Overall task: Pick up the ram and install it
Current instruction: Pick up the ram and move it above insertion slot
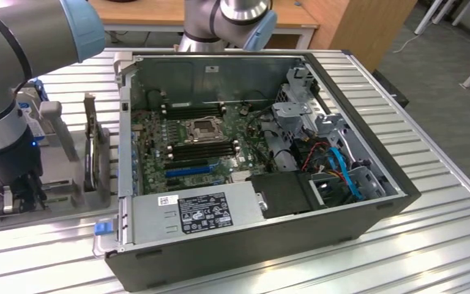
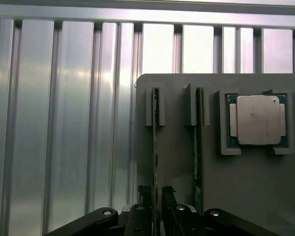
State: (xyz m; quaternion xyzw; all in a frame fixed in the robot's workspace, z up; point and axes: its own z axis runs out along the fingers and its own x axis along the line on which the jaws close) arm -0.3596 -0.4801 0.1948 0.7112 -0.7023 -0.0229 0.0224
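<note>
The ram (image 2: 156,142) is a thin green stick standing on edge in a slot of a grey holder (image 2: 179,162). A second stick like it (image 2: 198,142) stands in the neighbouring slot. My gripper (image 2: 156,195) hangs over the near end of the first stick, open, with one of its fingers (image 2: 145,192) on each side of the board's edge. In the exterior view the gripper (image 1: 19,199) is down at the holder (image 1: 59,196) on the exterior view's left, beside the open computer case (image 1: 366,202). The memory slots (image 1: 206,150) lie by the processor socket.
A square silver processor chip (image 2: 258,120) sits in a pocket of the holder beside the sticks. The slatted metal table (image 2: 64,123) surrounds the holder. Upright grey fixtures (image 1: 96,153) stand between the gripper and the case wall. Cables and a drive cage (image 1: 333,165) fill the case's right part.
</note>
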